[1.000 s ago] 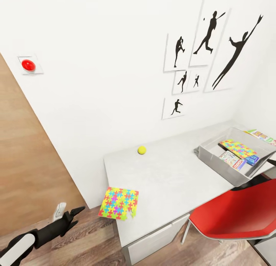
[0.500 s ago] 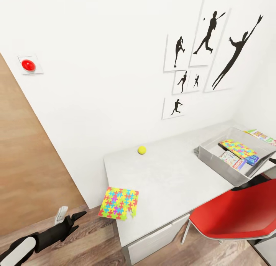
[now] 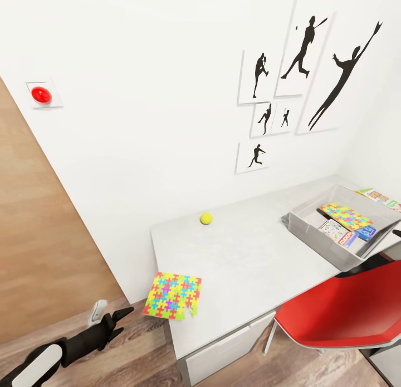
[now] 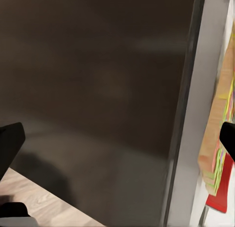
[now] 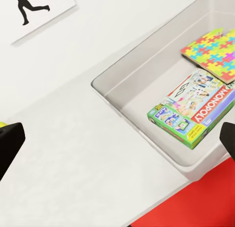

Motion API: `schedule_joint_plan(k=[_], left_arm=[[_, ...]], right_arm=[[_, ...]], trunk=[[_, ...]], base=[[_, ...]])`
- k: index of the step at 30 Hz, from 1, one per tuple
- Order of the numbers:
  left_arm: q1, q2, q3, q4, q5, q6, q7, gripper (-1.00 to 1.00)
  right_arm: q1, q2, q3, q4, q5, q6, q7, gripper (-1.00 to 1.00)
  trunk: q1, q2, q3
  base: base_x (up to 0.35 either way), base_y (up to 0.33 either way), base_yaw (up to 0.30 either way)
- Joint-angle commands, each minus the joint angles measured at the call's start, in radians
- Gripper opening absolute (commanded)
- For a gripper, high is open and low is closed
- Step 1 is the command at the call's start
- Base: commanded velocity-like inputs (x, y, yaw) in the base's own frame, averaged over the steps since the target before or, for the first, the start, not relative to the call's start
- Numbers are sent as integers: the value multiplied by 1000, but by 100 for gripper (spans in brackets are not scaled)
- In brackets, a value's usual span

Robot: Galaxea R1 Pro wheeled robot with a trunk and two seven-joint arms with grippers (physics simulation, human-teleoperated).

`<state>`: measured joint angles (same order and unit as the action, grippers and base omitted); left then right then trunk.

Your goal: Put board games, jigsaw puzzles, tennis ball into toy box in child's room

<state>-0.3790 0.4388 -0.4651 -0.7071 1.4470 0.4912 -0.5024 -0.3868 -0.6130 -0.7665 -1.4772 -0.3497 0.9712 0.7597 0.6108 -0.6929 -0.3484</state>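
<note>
Left gripper, fingers spread and empty, is creeping lower and closer to the jigsaw puzzle overhanging the table corner, suggesting that sheet is next for the toy box, the tennis ball waiting near the wall.

My worktop presents a matt, pale grey, faintly mottled surface. The toy box looks like smooth light grey plastic. The jigsaw puzzle at the worktop edge shows flat, matt, brightly printed card. The chair seat is glossy red plastic. The floor shows wood-grain planks. My left fingers are matt black.
</note>
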Motion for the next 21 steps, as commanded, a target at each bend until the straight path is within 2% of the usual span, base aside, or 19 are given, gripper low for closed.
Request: schedule_joint_plan(k=[1,5,21], left_arm=[[-1,-5,-5,-2,9,3,-1,100],[-1,-16,-5,-8,9,3,-2,100],[-1,-34,-6,-17,9,3,-2,100]], right_arm=[[-1,-1,-1,0,3,4,6,100],[-1,-4,-1,0,3,4,6,100],[-1,-6,-2,0,3,4,6,100]], trunk=[[0,-1,-1],[0,-1,-1],[0,-1,-1]], base=[[0,0,0],[0,0,0],[0,0,0]])
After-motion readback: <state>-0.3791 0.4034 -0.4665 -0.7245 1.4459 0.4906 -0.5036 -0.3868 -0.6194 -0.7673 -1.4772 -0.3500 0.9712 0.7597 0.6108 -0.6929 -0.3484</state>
